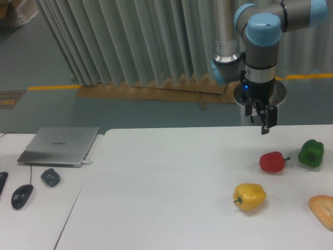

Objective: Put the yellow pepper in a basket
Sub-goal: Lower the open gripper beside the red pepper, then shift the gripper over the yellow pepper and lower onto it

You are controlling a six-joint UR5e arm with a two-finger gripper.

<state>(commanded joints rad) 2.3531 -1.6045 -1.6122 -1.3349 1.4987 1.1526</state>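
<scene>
The yellow pepper (pixel 250 196) lies on the white table (pixel 166 182), right of centre and near the front, its stem pointing left. My gripper (pixel 263 124) hangs above the table's back edge, well behind the pepper and a little to its right. Its fingers point down, stand wide open and hold nothing. No basket is in view.
A red pepper (pixel 272 161) and a green pepper (pixel 311 153) lie behind the yellow one to the right. A tan bread-like item (pixel 322 210) is cut off by the right edge. On the left table are a laptop (pixel 60 145), a mouse (pixel 22 196) and a small dark object (pixel 50 177).
</scene>
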